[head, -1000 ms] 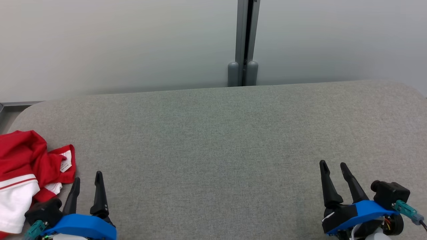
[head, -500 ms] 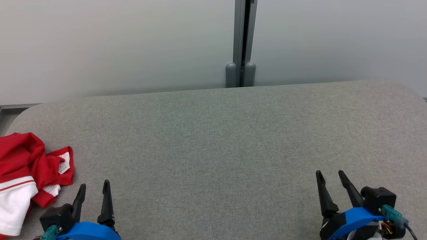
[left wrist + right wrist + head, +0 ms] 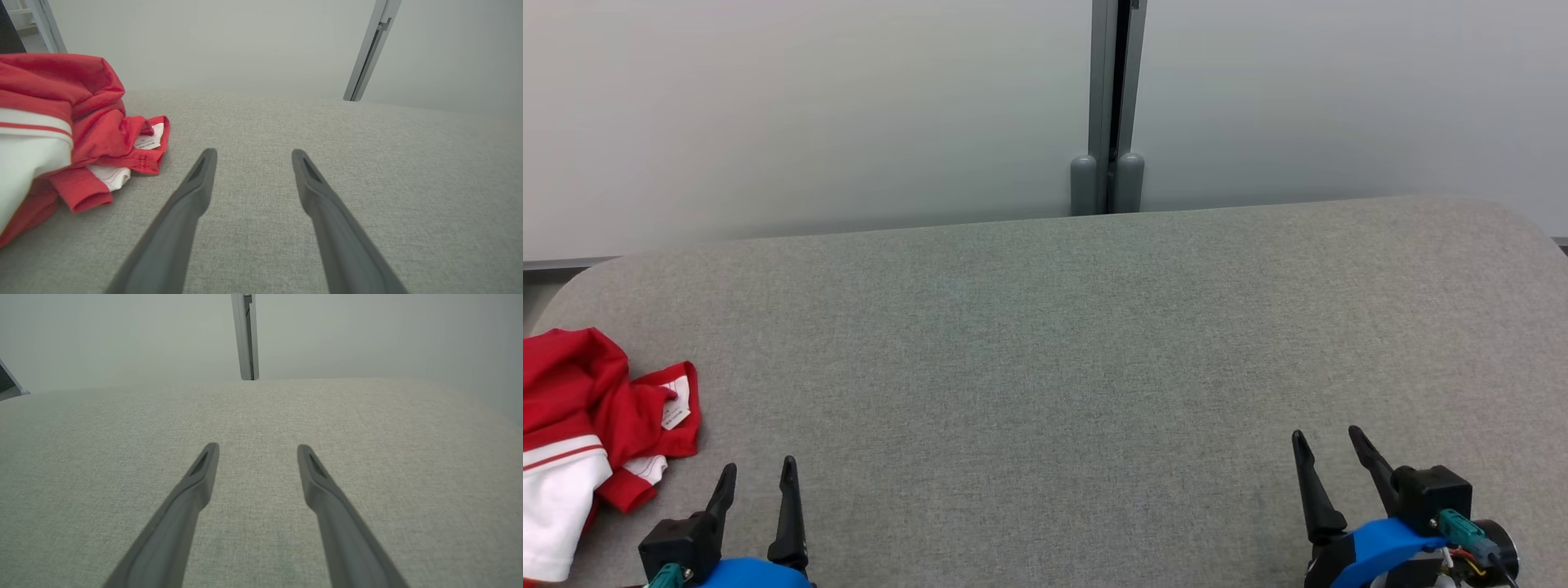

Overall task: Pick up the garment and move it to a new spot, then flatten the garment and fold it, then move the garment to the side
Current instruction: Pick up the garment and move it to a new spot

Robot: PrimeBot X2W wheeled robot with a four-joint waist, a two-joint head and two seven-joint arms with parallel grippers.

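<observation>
A crumpled red and white garment (image 3: 580, 416) (image 3: 81, 118) is seen at the far left edge of the grey cloth-covered counter (image 3: 1045, 343), with a small white label (image 3: 676, 406) turned up on its right side. The left claw (image 3: 758, 465) (image 3: 253, 152) is held low over the counter just to the right of the garment, apart from it. Its two fingers are spread and nothing is gripped between them. The right claw (image 3: 1325, 433) (image 3: 257, 446) is held over the bare right part of the counter, well apart from the garment, likewise released and empty. Behind the counter a pale wall (image 3: 768, 106) is seen, divided by a grey upright post (image 3: 1107, 98).
</observation>
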